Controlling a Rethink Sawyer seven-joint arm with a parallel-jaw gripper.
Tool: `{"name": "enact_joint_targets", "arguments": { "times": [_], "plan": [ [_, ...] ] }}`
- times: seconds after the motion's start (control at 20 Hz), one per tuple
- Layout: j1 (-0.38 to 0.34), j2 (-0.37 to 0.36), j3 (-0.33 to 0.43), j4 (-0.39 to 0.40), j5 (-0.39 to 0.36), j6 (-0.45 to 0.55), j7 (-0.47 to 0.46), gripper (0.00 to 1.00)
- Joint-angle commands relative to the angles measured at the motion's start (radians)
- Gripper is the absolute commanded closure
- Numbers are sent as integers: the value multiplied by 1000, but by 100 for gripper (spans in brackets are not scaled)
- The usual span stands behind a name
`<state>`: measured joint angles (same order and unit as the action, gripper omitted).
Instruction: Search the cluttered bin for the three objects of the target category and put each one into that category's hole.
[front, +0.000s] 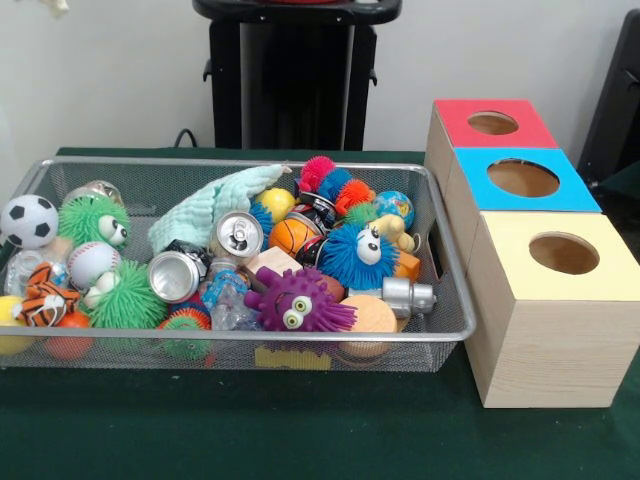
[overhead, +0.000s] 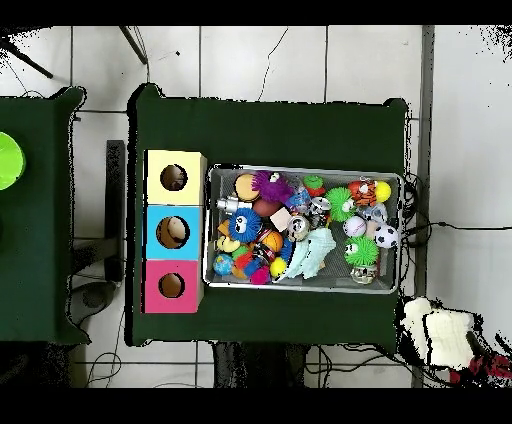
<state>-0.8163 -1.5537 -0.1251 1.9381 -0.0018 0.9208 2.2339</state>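
Observation:
The wire mesh bin (front: 240, 163) stands on the green table, full of toys, and it also shows in the overhead view (overhead: 305, 169). No knotted rope toy shows in either view; any in the bin are hidden under the clutter. The hole (front: 563, 253) is the round opening in the pale yellow top of the wooden box nearest the camera, right of the bin. In the overhead view the hole (overhead: 174, 178) is left of the bin. The gripper is at the lower right of the overhead view; in the front view only the black pedestal (front: 290, 70) shows at the top.
A blue-topped box (front: 523, 178) and a red-topped box (front: 493, 122) stand behind the yellow one. The bin holds a plush tiger (front: 45, 298), a soccer ball (front: 28, 220), a green cloth (front: 210, 205), two cans (front: 238, 235), and purple (front: 297, 300) and blue (front: 358, 255) spiky balls.

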Motion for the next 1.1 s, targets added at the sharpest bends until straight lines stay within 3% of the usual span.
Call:
{"name": "enact_joint_targets", "arguments": {
  "times": [0.05,0.5,0.75,1.1],
  "plan": [
    [-43,15,58,13,55,161,-528,0],
    [-18,20,51,5,15,145,-473,0],
    [-10,107,101,-72,2,159,-384,0],
    [-11,239,169,-115,24,44,-356,0]
  ]
}}
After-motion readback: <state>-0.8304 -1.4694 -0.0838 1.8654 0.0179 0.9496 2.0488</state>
